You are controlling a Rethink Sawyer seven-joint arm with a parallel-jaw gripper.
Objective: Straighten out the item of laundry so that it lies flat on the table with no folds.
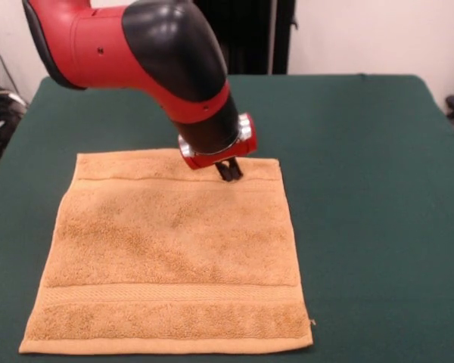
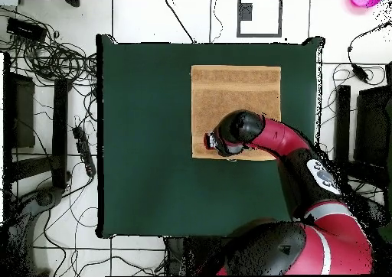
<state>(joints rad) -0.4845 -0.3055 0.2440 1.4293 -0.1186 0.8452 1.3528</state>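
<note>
The golden-orange towel (image 1: 174, 249) lies spread flat on the dark green table (image 1: 363, 189), with a woven band near the far hem and one near the near hem. No folds show in the part I can see. My gripper (image 1: 228, 172) points down onto the towel's far band, right of its middle, with the fingers close together and nothing visibly pinched. In the overhead view the towel (image 2: 235, 90) lies toward the table's (image 2: 145, 136) far right. There the arm's wrist (image 2: 218, 142) covers the towel's edge nearest the robot's base.
The arm's red and black links (image 1: 159, 53) hang over the table's far side. Wide bare felt lies right of the towel (image 1: 378, 227). In the overhead view, cables and a power strip (image 2: 83, 148) lie on the floor left of the table.
</note>
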